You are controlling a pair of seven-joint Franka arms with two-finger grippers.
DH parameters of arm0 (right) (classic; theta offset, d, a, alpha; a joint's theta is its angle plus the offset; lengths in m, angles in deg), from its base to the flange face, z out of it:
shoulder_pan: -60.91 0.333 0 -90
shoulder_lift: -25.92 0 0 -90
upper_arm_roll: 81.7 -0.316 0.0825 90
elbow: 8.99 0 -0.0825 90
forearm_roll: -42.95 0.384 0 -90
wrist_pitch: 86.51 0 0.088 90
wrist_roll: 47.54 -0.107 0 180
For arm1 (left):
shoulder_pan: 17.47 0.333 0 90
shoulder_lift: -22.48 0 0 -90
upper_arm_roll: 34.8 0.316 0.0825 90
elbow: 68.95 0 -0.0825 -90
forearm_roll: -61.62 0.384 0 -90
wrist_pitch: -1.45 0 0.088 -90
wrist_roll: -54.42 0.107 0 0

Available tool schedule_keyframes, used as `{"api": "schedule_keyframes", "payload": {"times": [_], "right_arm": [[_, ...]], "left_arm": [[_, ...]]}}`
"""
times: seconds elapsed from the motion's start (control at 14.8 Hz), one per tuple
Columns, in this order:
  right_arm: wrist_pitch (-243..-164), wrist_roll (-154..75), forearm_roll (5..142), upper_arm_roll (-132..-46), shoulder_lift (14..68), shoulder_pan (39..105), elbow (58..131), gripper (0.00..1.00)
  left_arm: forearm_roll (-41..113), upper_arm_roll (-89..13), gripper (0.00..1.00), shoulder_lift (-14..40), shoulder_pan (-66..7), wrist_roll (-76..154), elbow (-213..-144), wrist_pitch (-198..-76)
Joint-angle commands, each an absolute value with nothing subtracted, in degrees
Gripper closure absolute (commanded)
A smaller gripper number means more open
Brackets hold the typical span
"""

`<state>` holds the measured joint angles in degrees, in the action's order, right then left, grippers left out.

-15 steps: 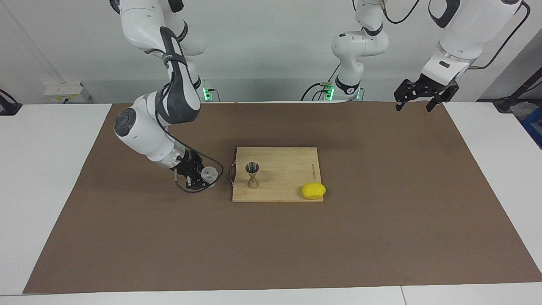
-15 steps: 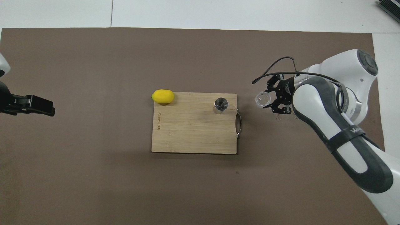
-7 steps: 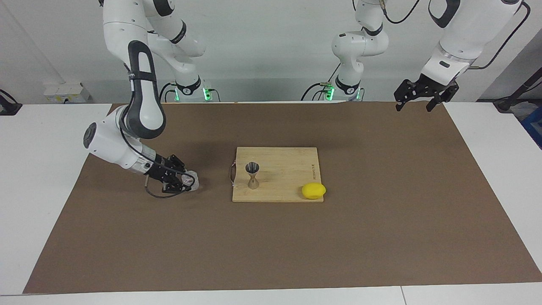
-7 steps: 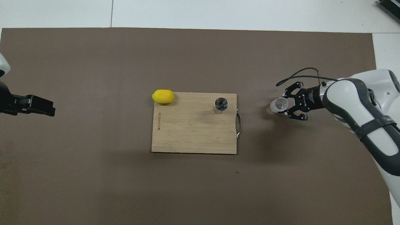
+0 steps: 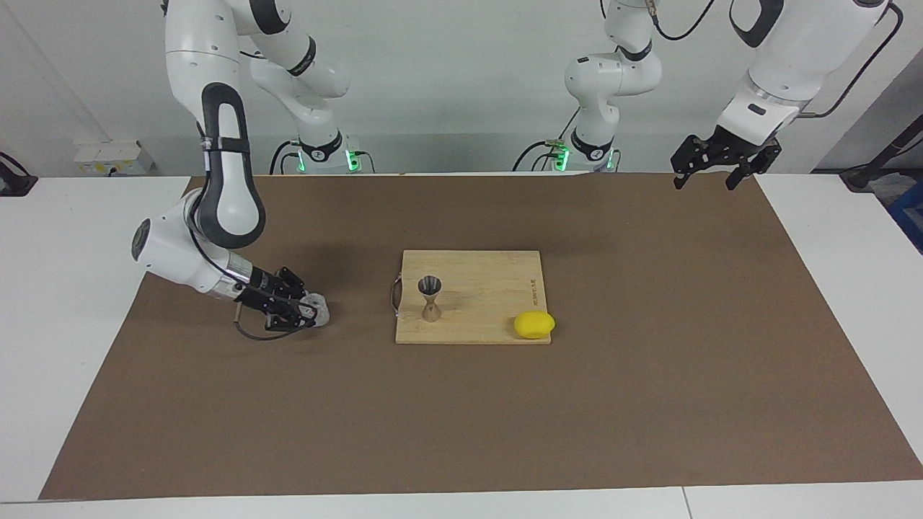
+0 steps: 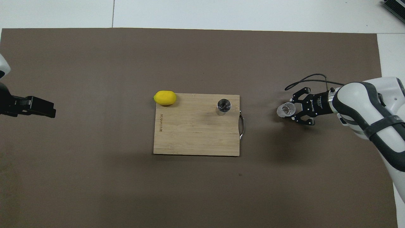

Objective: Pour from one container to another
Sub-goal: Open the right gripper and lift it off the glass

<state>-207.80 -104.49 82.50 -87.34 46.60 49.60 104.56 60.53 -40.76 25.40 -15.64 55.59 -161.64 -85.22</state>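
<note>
Right tool (image 5: 306, 312): clamped on the small clear cylindrical glass cup (image 5: 317, 310), low over the brown mat (image 5: 461, 418) toward the right arm's end of the desk (image 5: 65, 303).
Glass cup: held at the tool's tip, well apart from the board; whether its base touches the mat cannot be told. In the overhead view its rim shows as a pale ring (image 6: 286, 110) and anything inside is too faint to make out.
Right tool's fingers: partly hidden by the cup and the black links, so the contact points are hard to see.
Jigger: the small silver-grey metal hourglass-shaped jigger (image 5: 430, 299) stands upright on the pale rectangular wooden cutting board (image 5: 490, 288), near the board's metal handle (image 5: 394, 296), on the side toward the right tool. From overhead only its round mouth (image 6: 223, 106) shows; the waist is hidden.
Lemon: a yellow oval lemon (image 5: 534, 324) lies at the board's corner, on the end away from the right tool.
Left tool (image 5: 714, 171): fingers apart, holding nothing, waiting above the mat's edge at the left arm's end; in the overhead view it is cut off by the frame edge (image 6: 31, 107).
</note>
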Motion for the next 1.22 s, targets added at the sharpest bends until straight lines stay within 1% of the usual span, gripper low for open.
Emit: {"api": "schedule_keyframes", "payload": {"times": [0.0, 0.07, 0.14, 0.2, 0.27, 0.34, 0.61, 0.74, 1.02, 1.15], "right_arm": [[-208.9, -102.9, 84.6, -87.9, 45.4, 47.5, 107.2, 1.0], [-209.5, -103.0, 84.6, -87.9, 45.3, 47.4, 107.9, 1.0], [-210.0, -102.7, 84.6, -87.9, 45.3, 47.4, 108.3, 0.7], [-210.0, -102.7, 84.6, -87.8, 45.2, 47.3, 108.3, 0.45], [-209.9, -102.6, 84.5, -87.8, 45.0, 47.1, 108.3, 0.13], [-209.8, -102.7, 84.5, -87.8, 44.7, 47.1, 108.3, 0.0], [-209.5, -102.7, 83.7, -87.5, 41.3, 46.3, 108.3, 0.0], [-209.2, -102.6, 83.0, -87.5, 38.6, 46.4, 108.3, 0.0], [-208.9, -101.3, 71.1, -87.8, 34.3, 48.3, 107.8, 0.0], [-208.9, -97.4, 64.6, -87.9, 32.5, 51.3, 107.7, 0.0]], "left_arm": [[60.4, -40.3, 0.0, 26.7, -16.0, 55.6, -163.1, -85.2], [60.4, -40.3, 0.0, 26.7, -16.0, 55.6, -163.1, -85.2], [60.4, -40.3, 0.0, 26.7, -16.0, 55.6, -163.1, -85.2], [60.4, -40.3, 0.0, 26.7, -16.0, 55.6, -163.1, -85.2], [60.4, -40.3, 0.0, 26.7, -16.0, 55.6, -163.1, -85.2], [60.3, -40.3, 0.0, 26.7, -16.0, 55.6, -163.1, -85.2], [60.4, -40.3, 0.0, 26.7, -16.0, 55.6, -163.1, -85.2], [60.4, -40.3, 0.0, 26.7, -16.0, 55.6, -163.1, -85.2], [60.3, -40.3, 0.0, 26.7, -16.0, 55.6, -163.1, -85.2], [60.4, -40.3, 0.0, 26.7, -16.0, 55.6, -163.1, -85.2]]}}
